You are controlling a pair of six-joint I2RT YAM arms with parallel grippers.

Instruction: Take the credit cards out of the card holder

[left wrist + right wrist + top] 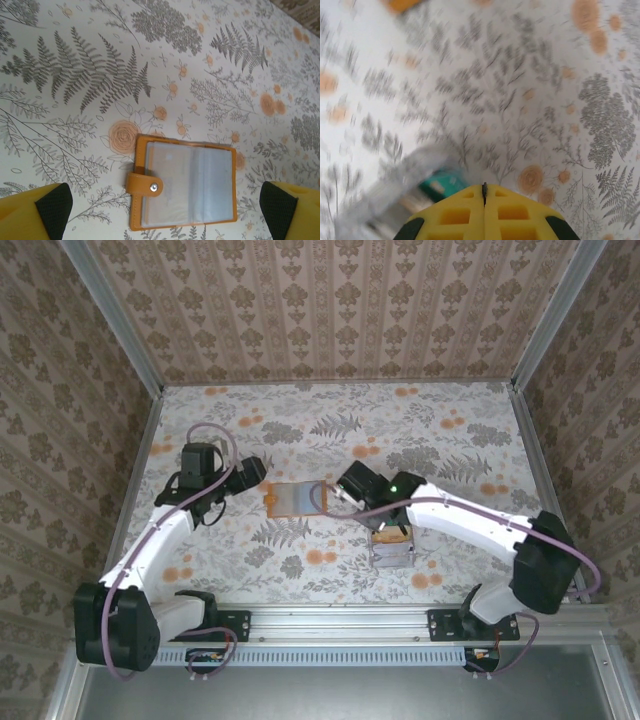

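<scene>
I think I should press the card holder (pixel 185 185) down with my left gripper (pixel 256 478), which hangs just beside it, fingers spread wide and empty. My right gripper (pixel 484 200), on the holder's other side, is squeezed tight on nothing I can see. It should pinch a card's edge and slide it out slowly. The holder lies open and flat, orange round the edge, grey-blue inside.
</scene>
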